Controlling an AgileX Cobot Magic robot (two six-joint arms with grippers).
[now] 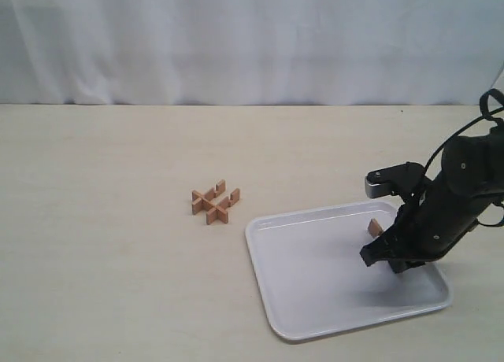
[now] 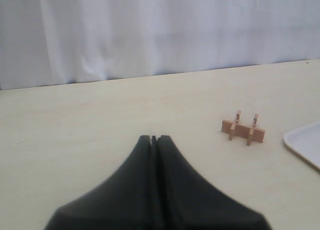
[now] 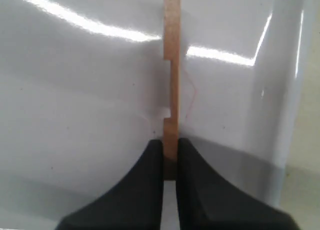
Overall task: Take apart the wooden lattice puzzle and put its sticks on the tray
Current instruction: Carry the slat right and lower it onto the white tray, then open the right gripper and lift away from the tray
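The wooden lattice puzzle (image 1: 215, 201) lies on the tabletop left of the tray (image 1: 315, 299). In the left wrist view the puzzle (image 2: 243, 129) shows one long bar crossed by two others. My right gripper (image 1: 379, 241) hangs over the tray's right half, shut on one end of a notched stick (image 1: 375, 227). The right wrist view shows that stick (image 3: 171, 65) on edge, one long notch visible, pinched between the fingertips of the right gripper (image 3: 170, 151) above the tray floor (image 3: 75, 90). My left gripper (image 2: 154, 138) is shut and empty, short of the puzzle, and out of the exterior view.
The light wooden tabletop (image 1: 94, 181) stretches back to a white curtain (image 1: 236, 39). The tray's raised rim (image 3: 285, 100) runs close beside the held stick. A corner of the tray (image 2: 305, 142) shows to the right of the puzzle.
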